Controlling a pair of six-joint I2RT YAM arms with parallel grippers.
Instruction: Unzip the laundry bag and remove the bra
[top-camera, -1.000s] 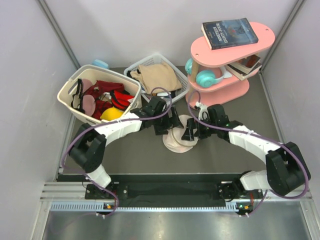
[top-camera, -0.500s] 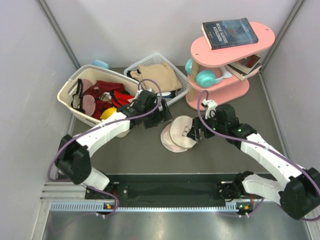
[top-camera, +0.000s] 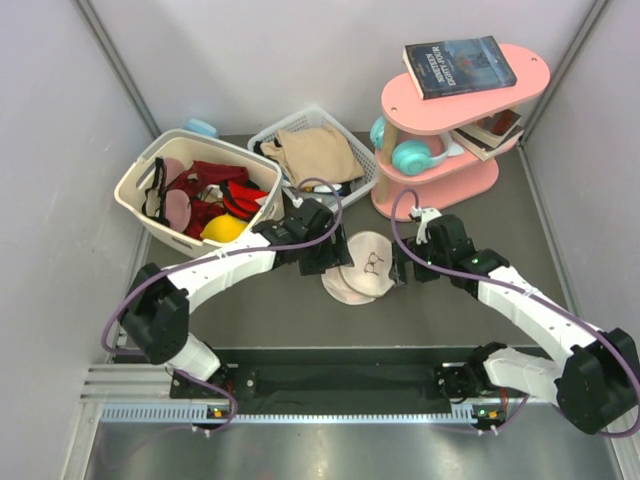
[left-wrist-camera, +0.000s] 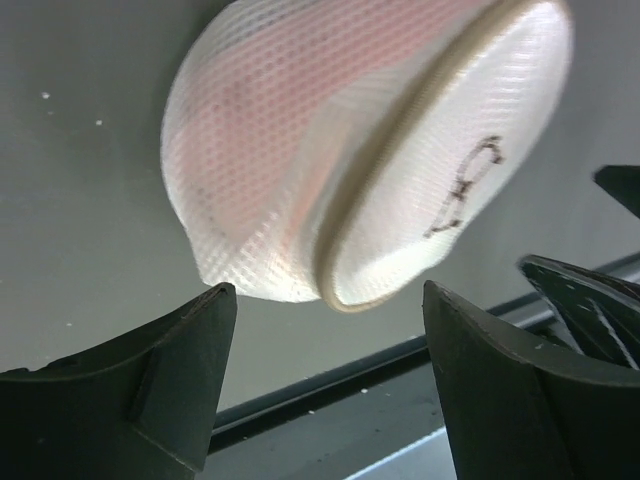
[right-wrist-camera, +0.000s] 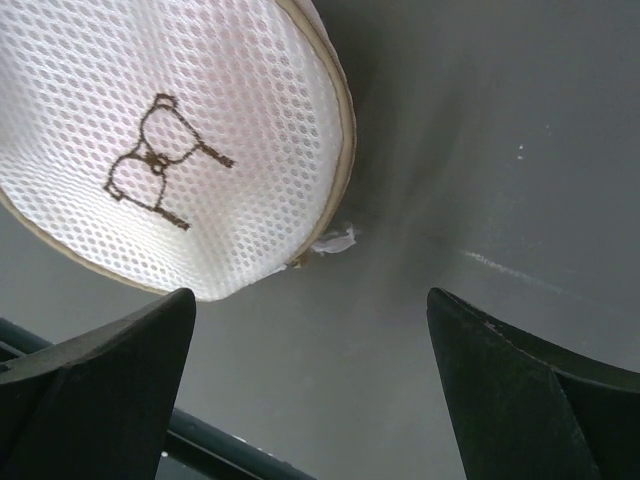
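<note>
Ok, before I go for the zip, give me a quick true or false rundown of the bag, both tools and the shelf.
1. The laundry bag lies on the table between the left tool and the right tool. True.
2. The right tool is shut on the bag. False: both tools are open and hold nothing.
3. The bag's black logo faces up. True.
4. The headphones lie on the table beside the bag. False: they sit on a lower level of the pink shelf.
5. A book lies on top of the pink shelf. True.
</note>
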